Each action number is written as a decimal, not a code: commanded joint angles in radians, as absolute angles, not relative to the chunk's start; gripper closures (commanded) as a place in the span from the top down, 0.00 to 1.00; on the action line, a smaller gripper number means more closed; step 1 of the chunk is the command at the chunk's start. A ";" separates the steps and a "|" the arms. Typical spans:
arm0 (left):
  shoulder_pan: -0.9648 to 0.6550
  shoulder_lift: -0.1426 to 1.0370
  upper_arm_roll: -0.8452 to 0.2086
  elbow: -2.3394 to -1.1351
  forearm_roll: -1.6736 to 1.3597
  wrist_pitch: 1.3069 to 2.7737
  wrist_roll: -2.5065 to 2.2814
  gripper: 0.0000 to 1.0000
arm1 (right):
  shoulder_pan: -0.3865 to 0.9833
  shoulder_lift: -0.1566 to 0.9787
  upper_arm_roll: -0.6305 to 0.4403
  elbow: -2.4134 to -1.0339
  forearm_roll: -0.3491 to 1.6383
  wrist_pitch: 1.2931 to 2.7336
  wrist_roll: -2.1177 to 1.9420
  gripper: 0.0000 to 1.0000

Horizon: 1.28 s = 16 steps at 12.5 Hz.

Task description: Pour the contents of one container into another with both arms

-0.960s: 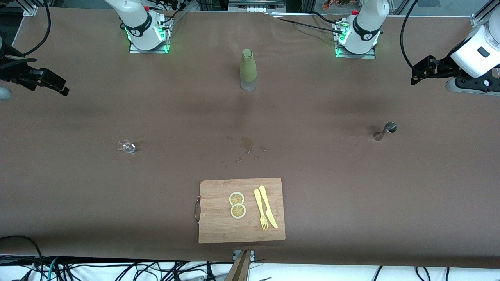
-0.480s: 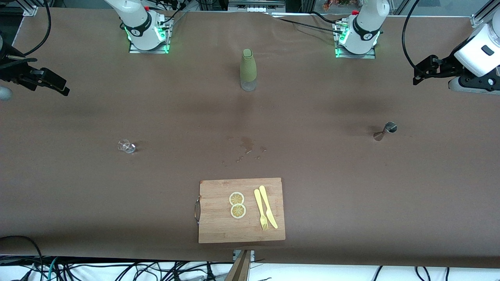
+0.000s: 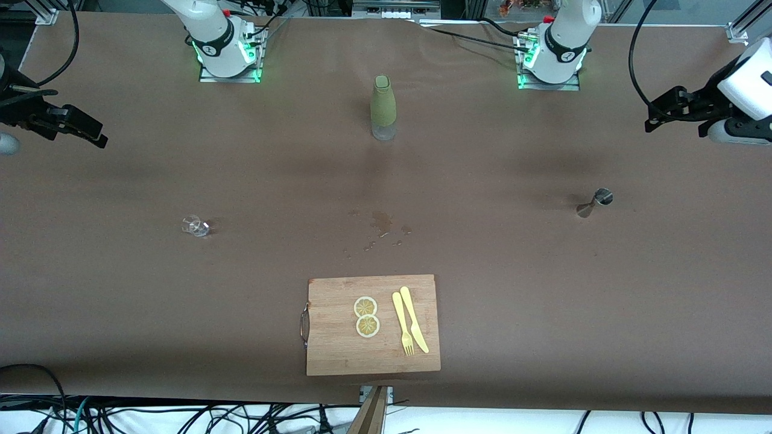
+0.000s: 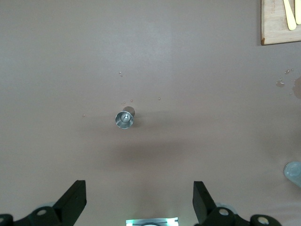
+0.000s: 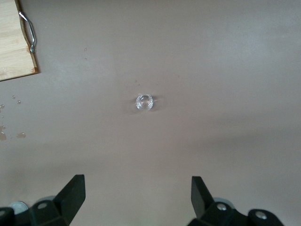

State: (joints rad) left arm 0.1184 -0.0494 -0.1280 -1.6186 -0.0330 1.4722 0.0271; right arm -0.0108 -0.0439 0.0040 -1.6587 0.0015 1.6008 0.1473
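With both the left gripper [image 4: 136, 207] and the right gripper [image 5: 136, 200] wide open, empty and high, the left one draws outward while the right one stays still.

Both arms are way out at the ends of the bench, holding nothing. The left gripper [image 3: 654, 114] hangs high over its own end, wrist pointed down at the surface, fingers [image 4: 74, 201] spread wide apart. The right gripper [image 3: 90, 134] is at the other end, raised as well, jaws just as wide, fingers [image 5: 73, 194] splayed and camera looking straight down. Both white bases sit along the back edge with green lights glowing.
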 commanded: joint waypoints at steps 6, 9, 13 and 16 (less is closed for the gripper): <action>0.360 -0.049 -0.129 -1.588 -0.139 1.453 0.124 1.00 | -0.012 -0.040 0.008 -1.641 -0.002 1.598 0.150 1.00; 0.460 -0.022 -0.127 -1.565 -0.176 1.453 0.189 1.00 | -0.012 -0.040 0.009 -1.641 -0.002 1.598 0.150 1.00; 0.524 0.018 -0.123 -1.559 -0.195 1.453 0.297 1.00 | -0.009 -0.035 0.009 -1.644 -0.006 1.603 0.152 1.00; 0.578 0.046 -0.123 -1.559 -0.239 1.453 0.342 1.00 | -0.009 0.014 0.011 -1.644 -0.014 1.661 0.149 1.00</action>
State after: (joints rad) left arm 0.5423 0.0155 -0.1172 -1.5964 -0.2087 1.4722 0.2953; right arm -0.0101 -0.0213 0.0048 -1.6592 0.0014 1.6474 0.1473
